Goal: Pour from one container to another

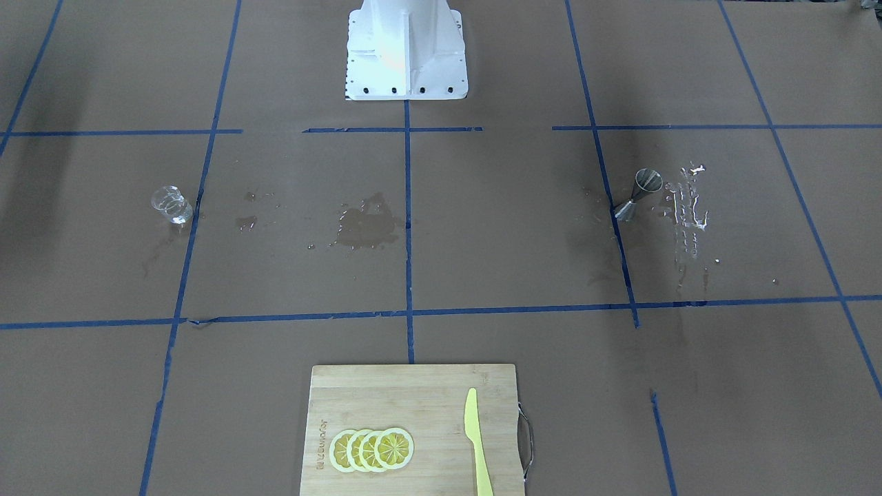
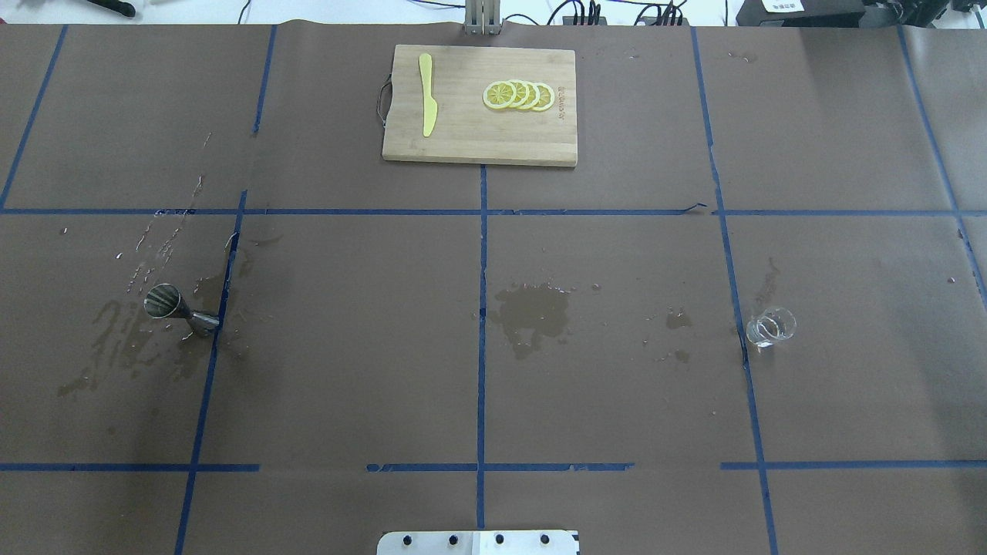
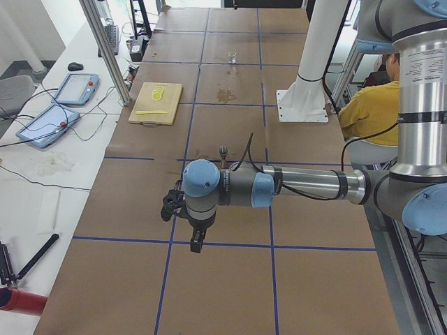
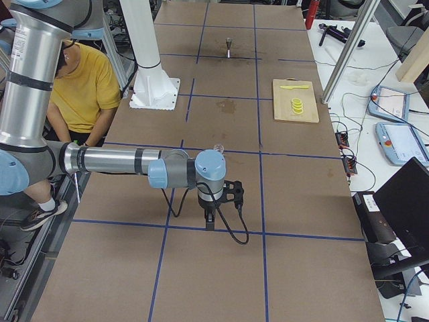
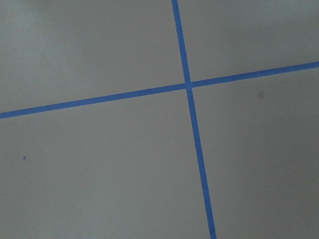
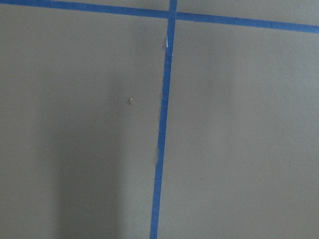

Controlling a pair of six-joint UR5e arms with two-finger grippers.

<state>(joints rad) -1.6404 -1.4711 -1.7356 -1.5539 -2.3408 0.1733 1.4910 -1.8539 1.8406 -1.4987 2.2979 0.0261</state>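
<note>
A small metal jigger (image 2: 179, 310) stands upright on the brown paper, on the robot's left side; it also shows in the front view as the jigger (image 1: 639, 195). A small clear glass (image 2: 769, 327) stands upright on the right side, and in the front view the glass (image 1: 171, 204) is at the left. Only the side views show the grippers. The left gripper (image 3: 198, 243) hangs well short of the jigger (image 3: 223, 151). The right gripper (image 4: 209, 223) hangs short of the glass (image 4: 218, 147). I cannot tell whether either is open or shut. Both wrist views show only paper and blue tape.
A wooden cutting board (image 2: 463, 142) with lemon slices (image 2: 518, 95) and a yellow knife (image 2: 427, 104) lies at the table's far edge. Wet patches (image 2: 532, 312) and droplets mark the paper. A white post (image 1: 406, 52) stands at the middle of the table's near edge. A seated person (image 4: 87, 87) is behind the robot.
</note>
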